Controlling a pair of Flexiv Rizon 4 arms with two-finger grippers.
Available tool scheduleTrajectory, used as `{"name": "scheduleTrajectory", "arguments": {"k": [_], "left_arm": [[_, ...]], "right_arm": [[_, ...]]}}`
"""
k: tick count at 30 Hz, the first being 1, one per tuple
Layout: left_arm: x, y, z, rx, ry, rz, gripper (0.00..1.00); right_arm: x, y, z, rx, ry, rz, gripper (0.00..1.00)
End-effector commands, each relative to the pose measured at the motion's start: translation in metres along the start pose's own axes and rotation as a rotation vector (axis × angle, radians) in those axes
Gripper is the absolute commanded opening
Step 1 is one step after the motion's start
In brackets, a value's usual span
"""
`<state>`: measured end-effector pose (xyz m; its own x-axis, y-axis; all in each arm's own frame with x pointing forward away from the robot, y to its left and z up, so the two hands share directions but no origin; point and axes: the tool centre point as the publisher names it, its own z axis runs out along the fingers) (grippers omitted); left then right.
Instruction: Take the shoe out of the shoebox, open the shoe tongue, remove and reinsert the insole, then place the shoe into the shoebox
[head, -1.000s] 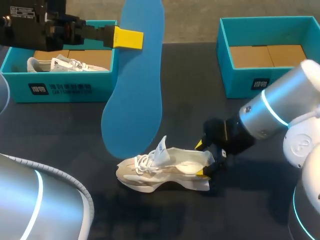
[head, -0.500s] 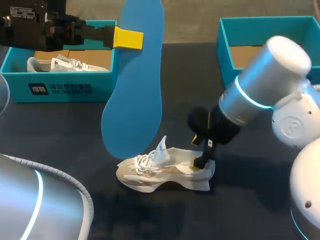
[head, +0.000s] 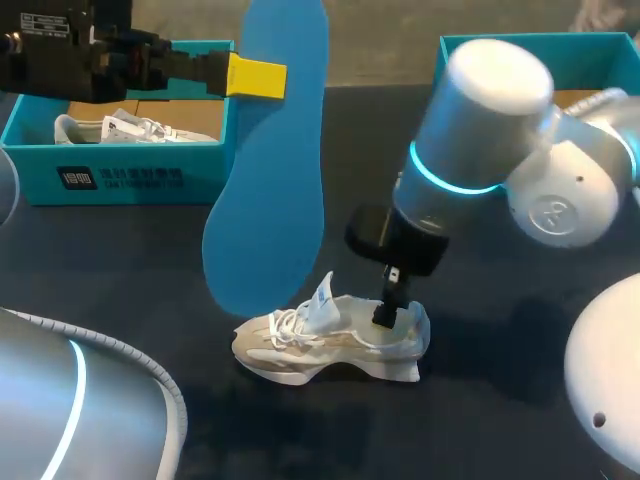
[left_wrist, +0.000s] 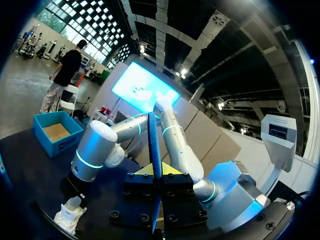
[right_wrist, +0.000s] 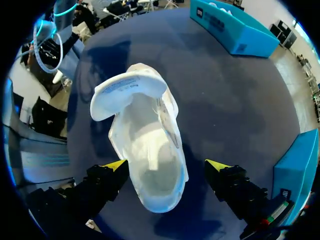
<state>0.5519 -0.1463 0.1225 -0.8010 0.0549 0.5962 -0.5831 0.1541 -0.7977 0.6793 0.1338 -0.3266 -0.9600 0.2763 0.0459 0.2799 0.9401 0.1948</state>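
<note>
Head view: shoe lay on its sole on the table, long axis across the view, toe to my left, heel to my right; my right arm bent steeply down over the heel

Left wrist view: left gripper was clamped on the insole, seen edge-on

Right wrist view: right gripper was spread wide astride the heel; toe pointed away from my fingers

The insole looks smooth and matt, the shoe soft cloth.
</note>
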Motion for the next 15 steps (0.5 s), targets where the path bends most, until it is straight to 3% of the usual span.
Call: {"name": "scheduleTrajectory", "arguments": {"k": [1,15], "left_arm": [[-0.001,-0.001,0.002,-0.002,0.002,-0.001,0.00],[-0.001,-0.001,0.002,-0.002,0.002,-0.001,0.00]], "right_arm": [[0.011,0.007,0.000,0.181,-0.103,-0.026,1.00],[0.010,-0.009,0.000,0.175,-0.063,-0.035,1.00]]}}
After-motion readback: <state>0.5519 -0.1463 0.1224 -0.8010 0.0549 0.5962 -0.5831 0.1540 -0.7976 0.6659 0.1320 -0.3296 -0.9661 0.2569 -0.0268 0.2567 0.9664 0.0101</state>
